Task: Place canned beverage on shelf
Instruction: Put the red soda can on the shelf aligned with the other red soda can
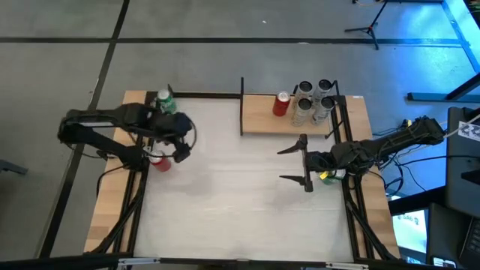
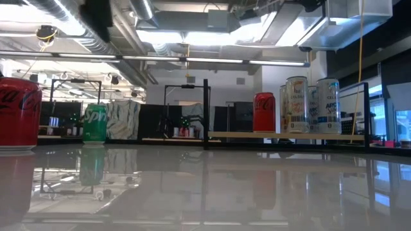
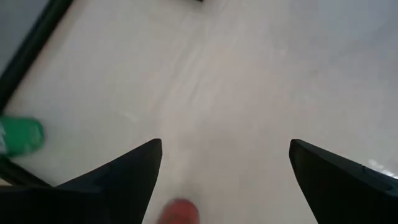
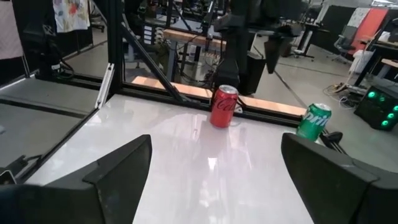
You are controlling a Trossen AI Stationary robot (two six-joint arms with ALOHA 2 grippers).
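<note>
A red cola can (image 1: 159,161) stands upright on the white table near its left edge; it also shows in the low view (image 2: 18,112) and the right wrist view (image 4: 224,106). My left gripper (image 1: 175,148) hangs open just above it, pointing down; the can's lower end shows between the two fingers. A green soda can (image 1: 165,101) stands farther back. The pale wooden shelf (image 1: 259,126) at the far right holds a red can (image 1: 281,104) and several silver cans (image 1: 313,101). My right gripper (image 1: 298,162) is open and empty in front of the shelf.
Black metal uprights (image 1: 241,105) frame the shelf. The shelf's left end (image 2: 231,135) is bare board. The white tabletop (image 1: 240,195) lies between the two arms. Black frame rails (image 1: 135,202) run along the table's left and right sides.
</note>
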